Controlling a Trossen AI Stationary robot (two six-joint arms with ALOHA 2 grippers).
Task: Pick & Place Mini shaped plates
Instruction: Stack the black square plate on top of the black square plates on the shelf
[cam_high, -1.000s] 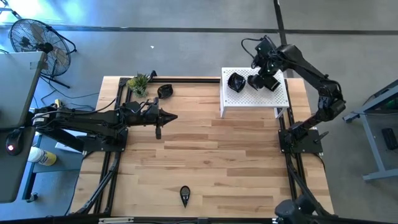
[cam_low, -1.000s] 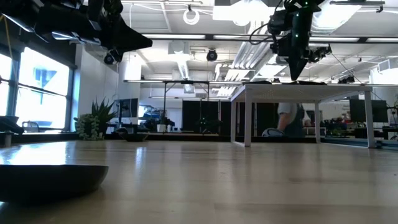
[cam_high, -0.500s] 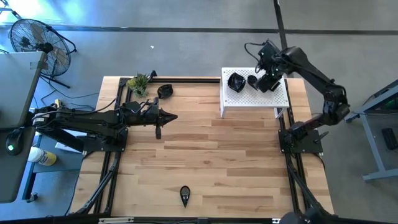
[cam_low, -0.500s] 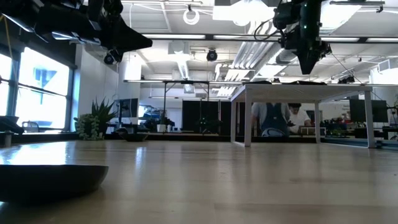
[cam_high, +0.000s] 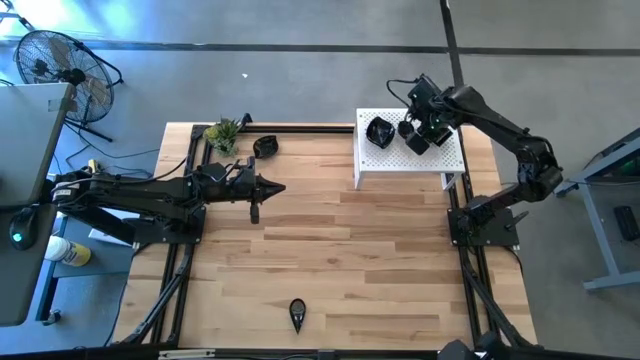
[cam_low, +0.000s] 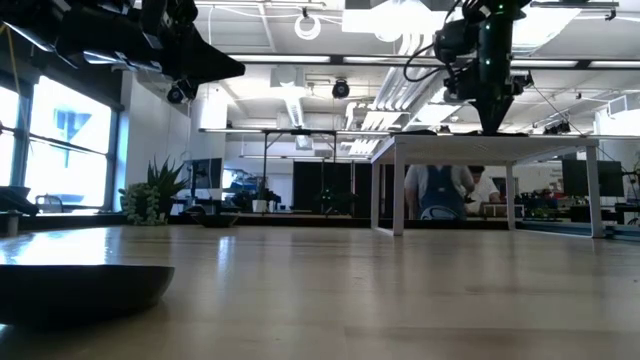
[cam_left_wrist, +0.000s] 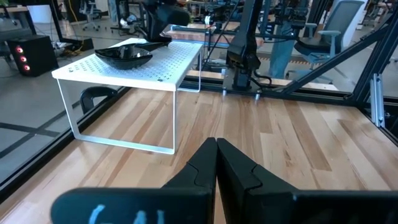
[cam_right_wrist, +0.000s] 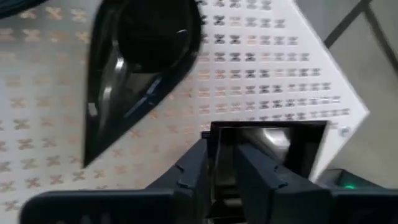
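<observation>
Looking across from your left, you have the left hand (cam_high: 278, 187) hanging over the wooden surface (cam_high: 330, 270), clenched on nothing, its 2 fingers (cam_left_wrist: 214, 168) pressed together in the left wrist view. Behind it sit the small green plant (cam_high: 223, 133) and 1 black mini plate (cam_high: 265, 147) just beside it. Another teardrop plate (cam_high: 297, 314) lies alone near the front edge of the surface, well apart from both arms. Farther right stands the white perforated platform (cam_high: 434, 160), carrying a stack of black plates (cam_high: 379, 132) on its left part. The right hand (cam_high: 418, 137) is over the platform, just right of that stack. In the right wrist view a square plate (cam_right_wrist: 267, 140) shows between its fingers (cam_right_wrist: 252, 171), but you cannot tell whether they are gripping it or have let go; a teardrop plate (cam_right_wrist: 137, 65) lies on the platform beyond them.
</observation>
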